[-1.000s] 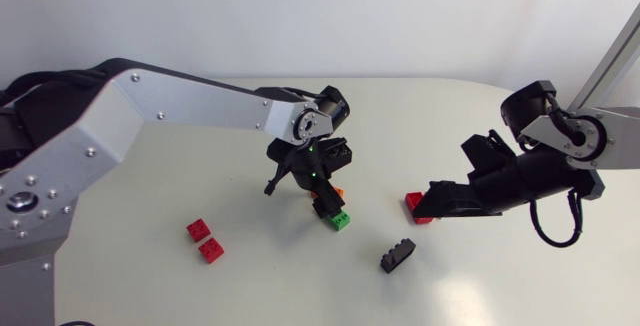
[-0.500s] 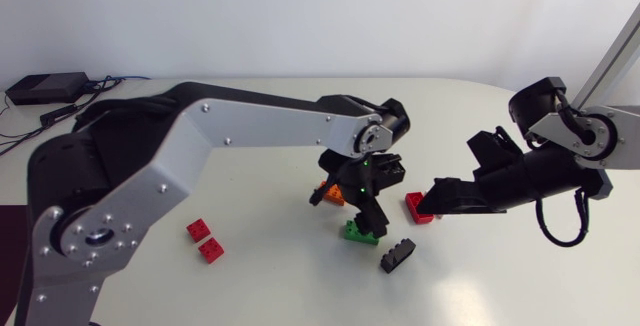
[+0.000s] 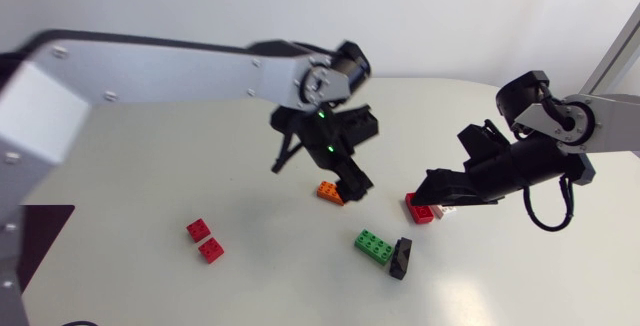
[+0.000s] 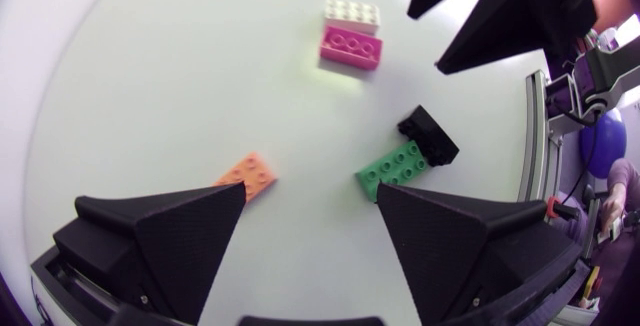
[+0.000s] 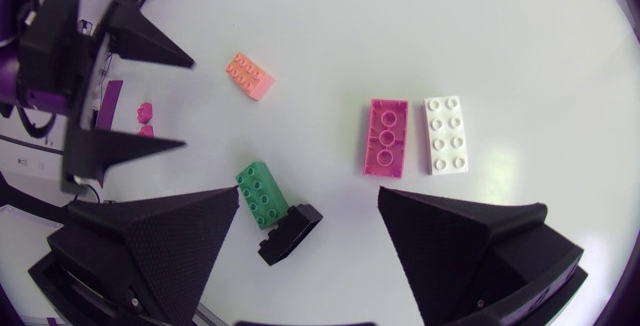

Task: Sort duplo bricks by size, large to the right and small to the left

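Observation:
My left gripper [image 3: 347, 174] hangs open and empty above the table's middle, over the large orange brick [image 3: 330, 192] [image 4: 248, 176]. A large green brick [image 3: 374, 247] [image 4: 392, 167] lies flat, touching a black brick [image 3: 401, 258] [image 4: 429, 134]. My right gripper [image 3: 430, 188] [image 5: 308, 201] is open just above a large red-pink brick [image 3: 419, 209] [image 5: 386, 137], with a large white brick [image 5: 445, 134] beside it. In the right wrist view the green brick [image 5: 262, 192] and black brick [image 5: 290, 233] lie ahead of one finger. Two small red bricks [image 3: 198, 229] sit at the left.
My left arm [image 3: 170, 66] spans the table's back left. My right arm [image 3: 550, 136] comes in at the right edge.
The left gripper opened and let go of the green brick beside the black one, then rose and drew back toward the orange brick. The black brick shifted slightly. The right gripper barely moved.

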You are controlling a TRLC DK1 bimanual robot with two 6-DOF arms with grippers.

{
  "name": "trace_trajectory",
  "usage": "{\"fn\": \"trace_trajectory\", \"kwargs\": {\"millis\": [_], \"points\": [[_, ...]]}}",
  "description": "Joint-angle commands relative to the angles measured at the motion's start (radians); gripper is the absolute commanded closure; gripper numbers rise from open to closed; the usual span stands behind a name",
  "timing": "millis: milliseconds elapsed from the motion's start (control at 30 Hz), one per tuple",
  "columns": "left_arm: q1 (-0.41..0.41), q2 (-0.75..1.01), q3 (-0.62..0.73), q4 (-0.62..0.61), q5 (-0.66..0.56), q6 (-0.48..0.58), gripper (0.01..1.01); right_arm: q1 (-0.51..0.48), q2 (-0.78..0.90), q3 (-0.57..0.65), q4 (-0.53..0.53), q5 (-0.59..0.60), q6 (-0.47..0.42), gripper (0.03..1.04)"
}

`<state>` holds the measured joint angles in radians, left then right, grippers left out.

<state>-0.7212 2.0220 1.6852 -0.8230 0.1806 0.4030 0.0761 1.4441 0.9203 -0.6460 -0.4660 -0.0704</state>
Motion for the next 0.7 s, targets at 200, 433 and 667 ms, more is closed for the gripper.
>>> {"fn": "trace_trajectory", "kwargs": {"millis": [200, 433, 667], "points": [[0.18, -0.282, -0.251, 0.081, 0.007, 0.005, 0.051, 0.165, 0.208, 0.175, 0.046, 0.075, 0.012, 0.06], [0.238, -0.402, -0.444, 0.183, -0.043, -0.01, 0.051, 0.264, 0.409, 0.348, 0.045, 0.148, -0.005, 0.06], [0.284, -0.47, -0.533, 0.202, -0.047, -0.01, 0.051, 0.366, 0.561, 0.479, 0.045, 0.273, -0.066, 0.07]]}}
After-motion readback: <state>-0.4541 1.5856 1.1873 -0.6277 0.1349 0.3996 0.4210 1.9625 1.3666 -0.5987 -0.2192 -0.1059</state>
